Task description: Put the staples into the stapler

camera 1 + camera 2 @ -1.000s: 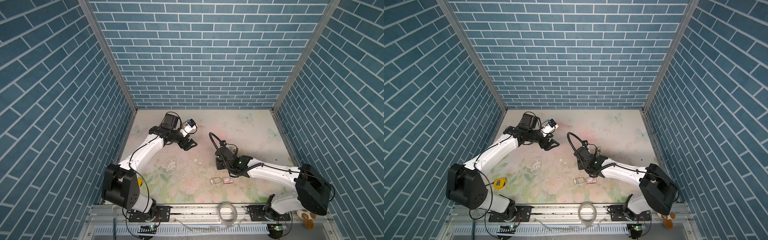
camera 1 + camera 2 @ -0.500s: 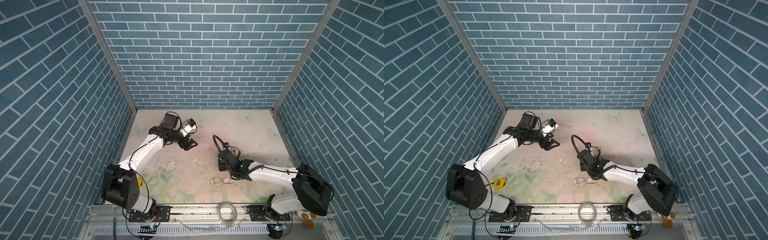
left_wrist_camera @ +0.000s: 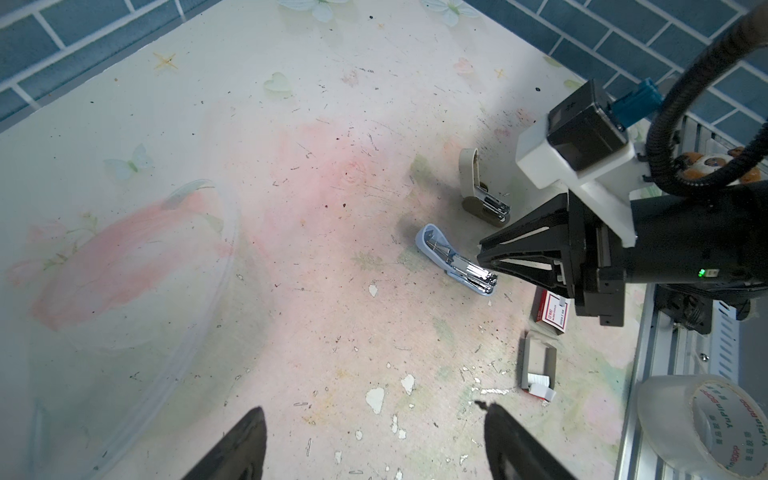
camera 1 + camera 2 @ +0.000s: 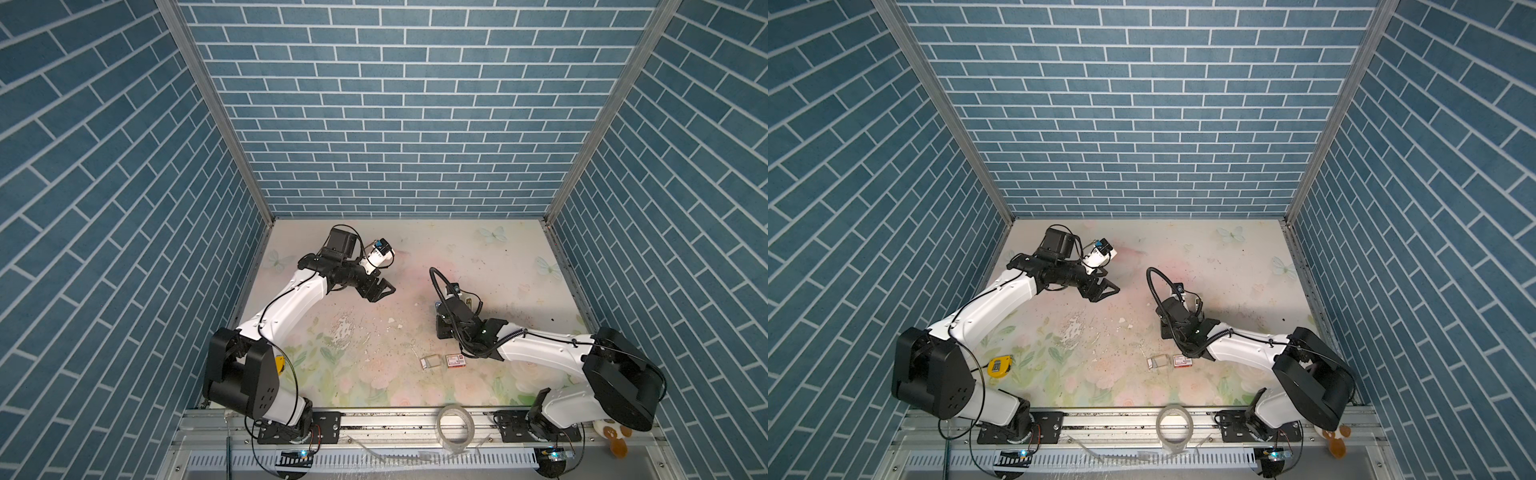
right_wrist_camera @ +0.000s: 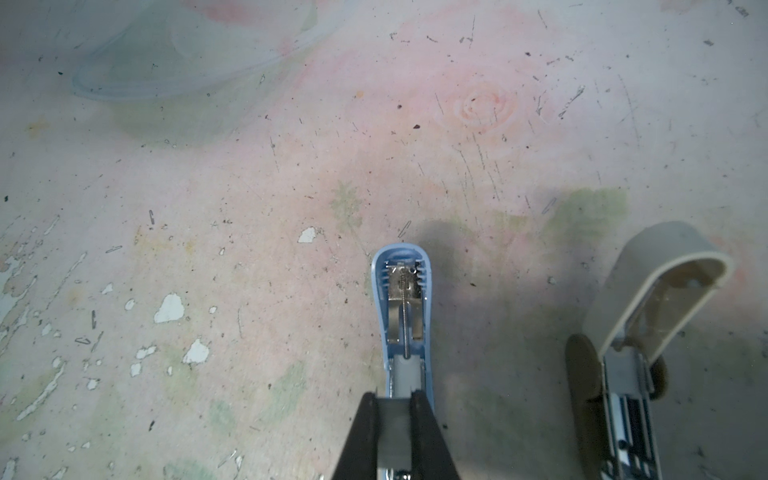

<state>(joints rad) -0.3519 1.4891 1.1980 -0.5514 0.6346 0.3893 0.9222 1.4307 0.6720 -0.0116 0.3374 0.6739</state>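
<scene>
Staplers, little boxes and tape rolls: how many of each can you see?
Staplers: 2 (blue stapler, beige stapler)
Little boxes: 2 (red-and-white box, open grey box)
Tape rolls: 1 (clear tape roll)
Total: 5

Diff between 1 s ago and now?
Right arm shifted slightly, its cable loop edging rightward in both top views. Right gripper stays shut, apparently on the staples, at the blue stapler. Left gripper stays open, unmoved; nothing grabbed or released.
</scene>
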